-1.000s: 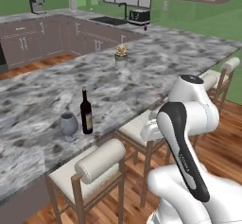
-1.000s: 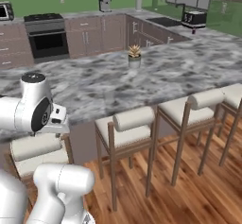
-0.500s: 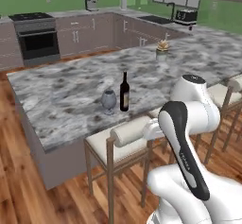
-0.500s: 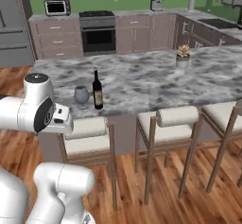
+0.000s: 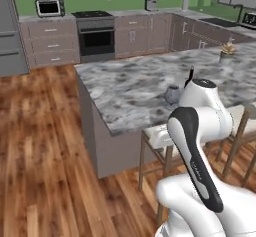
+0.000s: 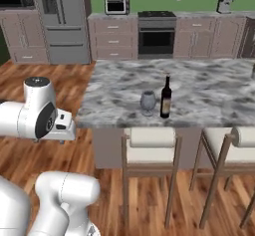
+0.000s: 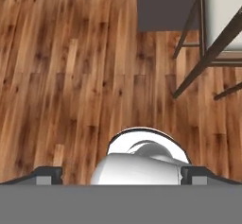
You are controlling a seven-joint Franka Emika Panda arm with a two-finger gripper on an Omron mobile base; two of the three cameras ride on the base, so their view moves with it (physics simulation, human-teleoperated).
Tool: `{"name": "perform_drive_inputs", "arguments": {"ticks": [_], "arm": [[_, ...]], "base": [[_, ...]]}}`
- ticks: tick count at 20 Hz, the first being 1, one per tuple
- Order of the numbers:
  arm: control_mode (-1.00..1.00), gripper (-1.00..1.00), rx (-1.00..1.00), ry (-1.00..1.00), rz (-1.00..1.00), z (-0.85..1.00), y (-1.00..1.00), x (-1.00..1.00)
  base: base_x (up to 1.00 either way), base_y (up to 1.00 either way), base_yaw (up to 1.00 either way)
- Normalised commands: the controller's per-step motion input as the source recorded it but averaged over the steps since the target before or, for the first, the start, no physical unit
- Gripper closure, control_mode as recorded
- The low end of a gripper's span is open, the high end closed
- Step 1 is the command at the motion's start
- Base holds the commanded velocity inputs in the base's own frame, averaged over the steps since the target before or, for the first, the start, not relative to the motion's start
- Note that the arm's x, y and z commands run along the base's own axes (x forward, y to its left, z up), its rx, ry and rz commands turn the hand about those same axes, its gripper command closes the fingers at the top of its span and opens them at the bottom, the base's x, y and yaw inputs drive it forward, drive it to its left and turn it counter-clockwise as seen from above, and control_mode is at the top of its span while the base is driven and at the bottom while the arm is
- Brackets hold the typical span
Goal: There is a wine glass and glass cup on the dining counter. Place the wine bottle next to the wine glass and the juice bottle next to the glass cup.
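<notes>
The wine bottle (image 6: 166,98), dark with a pale label, stands upright on the marbled dining counter (image 6: 209,88) near its front edge. Just left of it stands the wine glass (image 6: 148,102), close by but apart. In the left base view the wine glass (image 5: 172,95) shows beside my arm. Only the neck of the wine bottle (image 5: 191,75) rises behind the arm there. My gripper (image 7: 120,176) points down at the wooden floor. It is open, its fingertips (image 7: 47,175) far apart with nothing held. The juice bottle and the glass cup are out of view.
Two cushioned stools (image 6: 152,138) (image 6: 234,135) stand under the counter's overhang, and their legs (image 7: 198,67) show in the hand view. A small potted plant (image 5: 228,48) sits farther along the counter. Oven (image 6: 156,36) and fridge (image 6: 60,21) line the back wall. Open wooden floor (image 5: 45,146) lies to the left.
The whole picture has shifted in both base views, so the base has turned to the left. Bottle and glass keep their place on the counter. The gripper stays open.
</notes>
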Motion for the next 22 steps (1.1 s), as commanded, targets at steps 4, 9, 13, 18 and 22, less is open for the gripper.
{"name": "perform_drive_inputs", "arguments": {"ticks": [4,9,13,18,22], "arm": [[1.00,-1.00,0.00,0.00,0.00,0.00,0.00,0.00],[1.00,-1.00,0.00,0.00,0.00,0.00,0.00,0.00],[1.00,-1.00,0.00,0.00,0.00,0.00,0.00,0.00],[1.00,-1.00,0.00,0.00,0.00,0.00,0.00,0.00],[1.00,-1.00,0.00,0.00,0.00,0.00,0.00,0.00]], "base": [[0.20,0.91,0.01],[0.30,0.88,0.00],[0.39,0.84,-0.03],[0.52,0.73,-0.13],[0.65,0.61,-0.21]]}}
